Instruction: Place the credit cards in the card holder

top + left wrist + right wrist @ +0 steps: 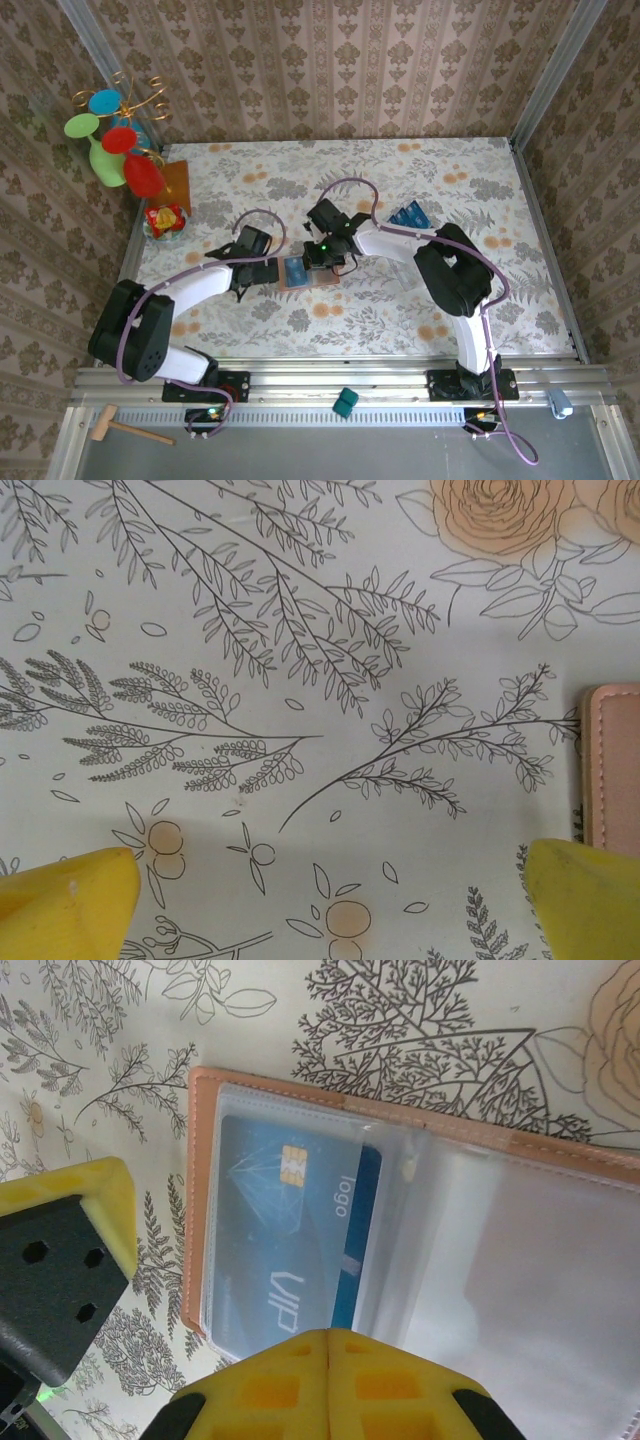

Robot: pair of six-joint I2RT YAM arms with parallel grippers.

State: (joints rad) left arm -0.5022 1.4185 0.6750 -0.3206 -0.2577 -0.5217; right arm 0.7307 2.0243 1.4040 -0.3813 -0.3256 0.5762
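The right gripper (330, 1355) is standing with its yellow fingers pressed fully together, and the tips are resting at the lower edge of a blue credit card (290, 1230). Whether the thin edge is pinched between them I cannot tell. This card is sitting almost wholly inside the first clear sleeve (300, 1108) of the card holder (197, 1200), which is lying open and flat on the flowered tablecloth (250, 630), near the middle of the table. The left gripper (330, 900) is hanging wide open just beside the holder's pink edge, holding nothing. As I judge it, one card is nearly in place, and the sleeve next to it is looking empty. The other credit cards (407, 215) are lying in a blue pile well apart, beyond the right arm (455, 270), so most of the work is remaining. The card is showing the words "VIP" and "logo", beside a gold chip (293, 1165)
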